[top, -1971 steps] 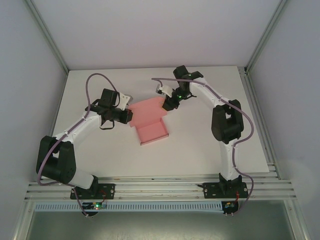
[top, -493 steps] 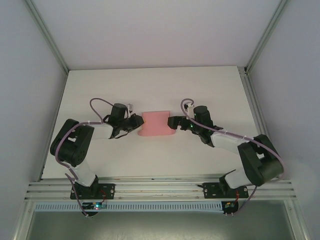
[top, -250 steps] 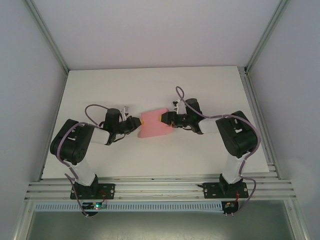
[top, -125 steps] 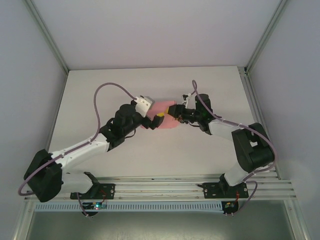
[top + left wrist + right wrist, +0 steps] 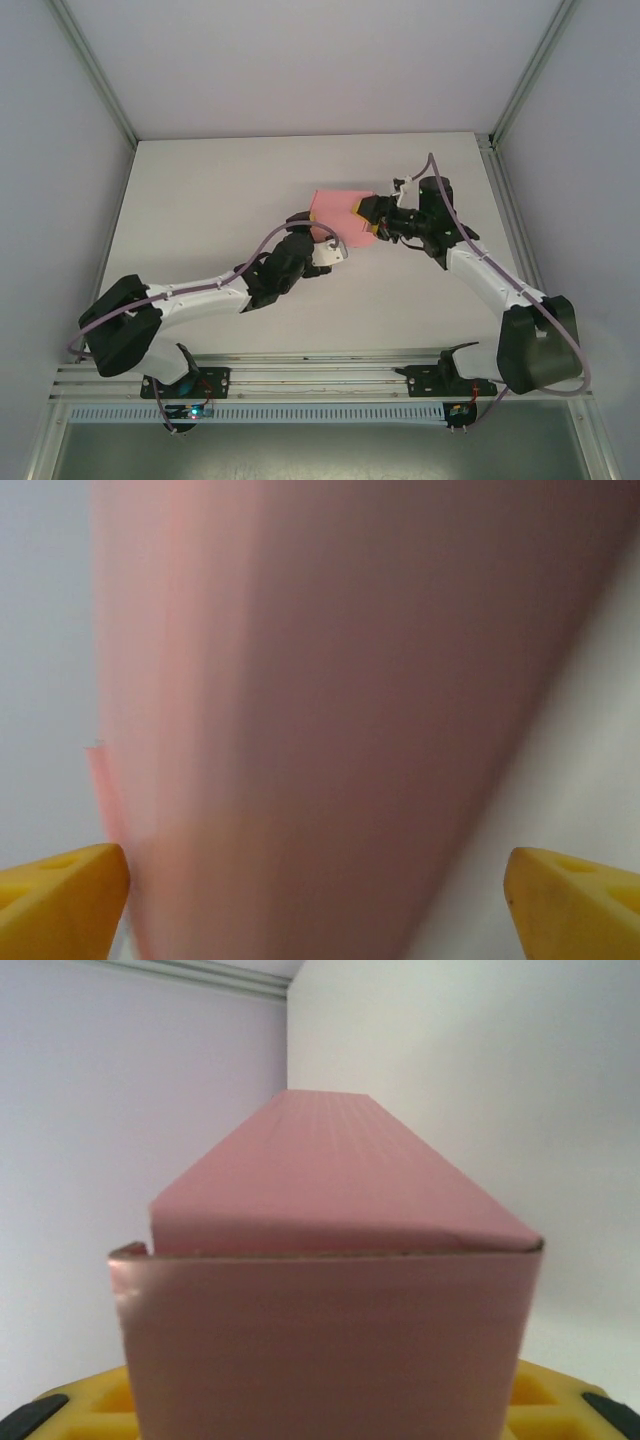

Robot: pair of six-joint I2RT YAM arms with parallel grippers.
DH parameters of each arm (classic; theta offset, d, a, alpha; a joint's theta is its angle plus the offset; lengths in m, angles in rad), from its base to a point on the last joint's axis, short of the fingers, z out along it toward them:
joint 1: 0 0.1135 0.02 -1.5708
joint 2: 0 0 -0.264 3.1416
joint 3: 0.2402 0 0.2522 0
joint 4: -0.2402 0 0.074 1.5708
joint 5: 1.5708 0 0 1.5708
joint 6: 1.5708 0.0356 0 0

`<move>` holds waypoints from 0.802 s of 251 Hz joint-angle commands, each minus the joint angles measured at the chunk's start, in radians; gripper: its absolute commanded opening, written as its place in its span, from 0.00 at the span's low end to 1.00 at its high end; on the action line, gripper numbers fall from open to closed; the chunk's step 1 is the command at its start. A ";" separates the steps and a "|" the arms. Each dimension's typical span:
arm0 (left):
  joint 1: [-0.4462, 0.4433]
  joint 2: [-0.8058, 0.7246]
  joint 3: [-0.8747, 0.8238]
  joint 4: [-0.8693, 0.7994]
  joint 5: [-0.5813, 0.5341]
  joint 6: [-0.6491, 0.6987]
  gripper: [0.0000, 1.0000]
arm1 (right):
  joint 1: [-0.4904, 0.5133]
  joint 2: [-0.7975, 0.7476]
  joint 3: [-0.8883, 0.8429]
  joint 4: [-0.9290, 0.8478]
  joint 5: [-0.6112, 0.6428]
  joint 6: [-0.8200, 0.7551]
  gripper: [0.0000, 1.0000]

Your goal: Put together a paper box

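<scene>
**Now the box sits in one tool, with the other wide open beside it**

Seen from above, the paper box (image 5: 335, 208) is folded shut and sits around the middle of the table (image 5: 200, 200), a little to the far right. The right tool (image 5: 362, 220) is part closed on its right end, and the wrist view shows its yellow pads (image 5: 90, 1415) either side of that end. The left tool (image 5: 325, 243) sits just near and left of the box, jaws spread wide and holding nothing. Its own camera shows a blurred pink face very close ahead.

I judge the step in hand to be squaring and closing the last edges. At the end the right tool holds, one corner of the lid sits slightly proud. The right tool should hold firm but lightly, since thin card dents. The left tool would do best to meet the free end squarely, flat on a face rather than on a corner, and close slowly so the flap seats without buckling.
</scene>
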 commanded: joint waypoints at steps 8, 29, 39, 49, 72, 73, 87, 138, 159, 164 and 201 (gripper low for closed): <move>-0.019 -0.004 -0.004 0.187 -0.056 0.087 0.91 | -0.002 -0.046 0.007 -0.121 -0.032 0.054 0.45; -0.025 -0.002 -0.023 0.240 -0.027 0.091 0.87 | -0.001 -0.045 -0.004 -0.113 -0.037 0.075 0.44; -0.028 0.001 -0.030 0.261 -0.016 0.094 0.88 | -0.001 -0.043 -0.009 -0.109 -0.031 0.096 0.44; -0.030 0.003 -0.033 0.273 0.000 0.094 0.87 | -0.001 -0.041 -0.015 -0.099 -0.033 0.127 0.43; -0.030 0.015 -0.035 0.291 0.018 0.084 0.88 | 0.001 -0.026 -0.048 0.010 -0.055 0.231 0.42; -0.031 0.015 -0.035 0.291 0.019 0.083 0.88 | 0.001 -0.027 -0.050 0.017 -0.057 0.236 0.42; -0.030 0.022 -0.032 0.297 0.019 0.080 0.88 | 0.001 -0.026 -0.068 0.084 -0.061 0.294 0.39; -0.031 0.018 -0.033 0.297 0.007 0.068 0.74 | -0.004 -0.041 -0.047 -0.004 -0.054 0.263 0.39; -0.031 0.004 -0.011 0.208 0.025 0.039 0.68 | -0.005 -0.041 -0.057 -0.003 -0.067 0.263 0.46; -0.031 0.000 -0.010 0.197 0.028 0.034 0.66 | -0.006 -0.038 -0.059 -0.004 -0.074 0.262 0.47; -0.029 -0.024 -0.019 0.173 0.045 0.024 0.55 | -0.008 -0.033 -0.059 -0.005 -0.070 0.212 0.67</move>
